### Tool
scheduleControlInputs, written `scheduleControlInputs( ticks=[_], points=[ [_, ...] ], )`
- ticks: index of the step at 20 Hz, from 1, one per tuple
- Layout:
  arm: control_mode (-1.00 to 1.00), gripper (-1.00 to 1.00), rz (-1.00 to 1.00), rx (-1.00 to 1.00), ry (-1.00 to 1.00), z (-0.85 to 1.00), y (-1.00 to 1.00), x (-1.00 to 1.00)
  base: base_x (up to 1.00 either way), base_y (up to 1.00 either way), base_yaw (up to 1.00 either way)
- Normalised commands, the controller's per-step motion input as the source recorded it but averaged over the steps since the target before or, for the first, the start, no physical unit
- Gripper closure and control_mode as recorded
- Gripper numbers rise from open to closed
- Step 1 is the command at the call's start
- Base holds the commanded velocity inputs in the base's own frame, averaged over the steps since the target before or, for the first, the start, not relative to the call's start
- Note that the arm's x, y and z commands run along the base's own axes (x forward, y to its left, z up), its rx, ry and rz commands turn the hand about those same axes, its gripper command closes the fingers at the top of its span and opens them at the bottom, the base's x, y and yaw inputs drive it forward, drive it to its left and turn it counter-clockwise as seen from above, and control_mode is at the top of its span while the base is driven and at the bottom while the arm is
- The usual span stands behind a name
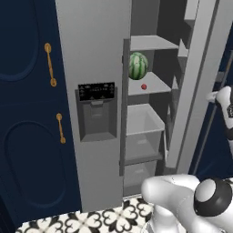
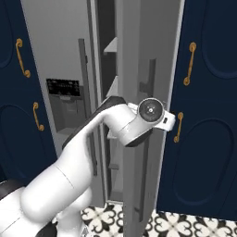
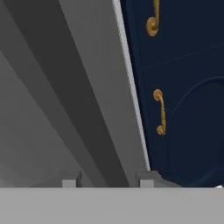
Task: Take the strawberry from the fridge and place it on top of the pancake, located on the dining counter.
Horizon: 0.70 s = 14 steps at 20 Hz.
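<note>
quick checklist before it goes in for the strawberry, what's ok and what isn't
1. Fridge right door open, shelves exposed: ok.
2. Strawberry in sight, lying on a middle shelf, nothing on top of it: ok.
3. Watermelon close beside the strawberry, up and to its left in the left base view; little room on that side: not ok.
4. Gripper at the open door's handle beside the navy cabinet, not at the shelf: not ok.
5. Jaws free of the door: cannot tell; the fingertips are at the handle on its outer face.
6. Clear path for the arm around the door into the shelf opening: cannot tell.
</note>
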Motion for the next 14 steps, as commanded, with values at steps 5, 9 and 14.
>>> scheduleControlInputs(
  ticks=[5,9,14],
  points=[
    [-1.00,-1.00,-0.09,0.04,0.00,0.19,-0.56,-0.53,0.00,0.00,0.00],
    [-1.00,-1.00,-0.09,-0.04,0.00,0.31,0.15,-0.85,0.00,0.00,0.00],
    [-1.00,-1.00,0.00,-0.31,0.02,0.35,0.81,-0.51,0.00,0.00,0.00]
  ],
)
